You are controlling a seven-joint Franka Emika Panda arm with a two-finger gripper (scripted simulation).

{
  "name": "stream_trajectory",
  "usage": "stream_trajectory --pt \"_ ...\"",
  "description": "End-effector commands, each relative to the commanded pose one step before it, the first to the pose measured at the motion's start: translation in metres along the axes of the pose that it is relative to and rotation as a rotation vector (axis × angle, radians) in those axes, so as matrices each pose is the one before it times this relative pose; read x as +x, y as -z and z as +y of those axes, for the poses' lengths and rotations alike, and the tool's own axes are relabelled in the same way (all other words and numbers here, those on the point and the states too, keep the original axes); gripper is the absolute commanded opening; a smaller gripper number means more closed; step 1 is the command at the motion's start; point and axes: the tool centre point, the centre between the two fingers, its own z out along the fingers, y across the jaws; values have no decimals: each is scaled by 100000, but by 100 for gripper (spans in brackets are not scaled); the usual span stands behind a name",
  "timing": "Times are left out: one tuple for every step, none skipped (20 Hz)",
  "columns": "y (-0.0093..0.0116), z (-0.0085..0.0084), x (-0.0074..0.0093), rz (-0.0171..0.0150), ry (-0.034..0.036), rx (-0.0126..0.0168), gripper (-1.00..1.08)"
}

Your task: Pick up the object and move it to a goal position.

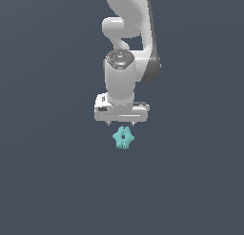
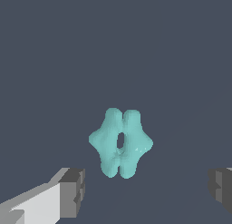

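The object [image 1: 123, 137] is a small teal lobed piece with a dark centre hole, lying on the dark grey floor just below the white hand in the exterior view. In the wrist view the object [image 2: 120, 143] shows whole, its slit-like hole facing the camera. My gripper [image 2: 146, 189] is open, its two dark fingertips [image 2: 74, 191] spread wider than the object. The object lies between and beyond the fingertips, touching neither. In the exterior view the gripper [image 1: 122, 122] hangs above the object, with only short finger stubs showing under the hand.
A plain dark grey-blue surface [image 1: 47, 181] fills both views. The white arm [image 1: 126, 20] rises behind the hand.
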Motion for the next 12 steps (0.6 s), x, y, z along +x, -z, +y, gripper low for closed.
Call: stream_trajectory --pt "0 1 0 0 0 0 108" --pt "40 6 21 38 -53 24 108" --pt "143 61 56 145 -213 100 108" --pt "221 76 92 196 -304 148 108" --pt "266 90 105 195 -336 174 108" --pt "201 61 75 97 -216 124 108" --pt "113 35 37 15 -98 67 108" --pt "53 -3 7 0 0 0 108" --pt "-1 10 -8 0 0 0 108" --pt "-57 6 -9 0 0 0 108" --pt "-83 -31 -11 52 26 -37 108" --pt "-89 -13 -15 133 -26 -25 108"
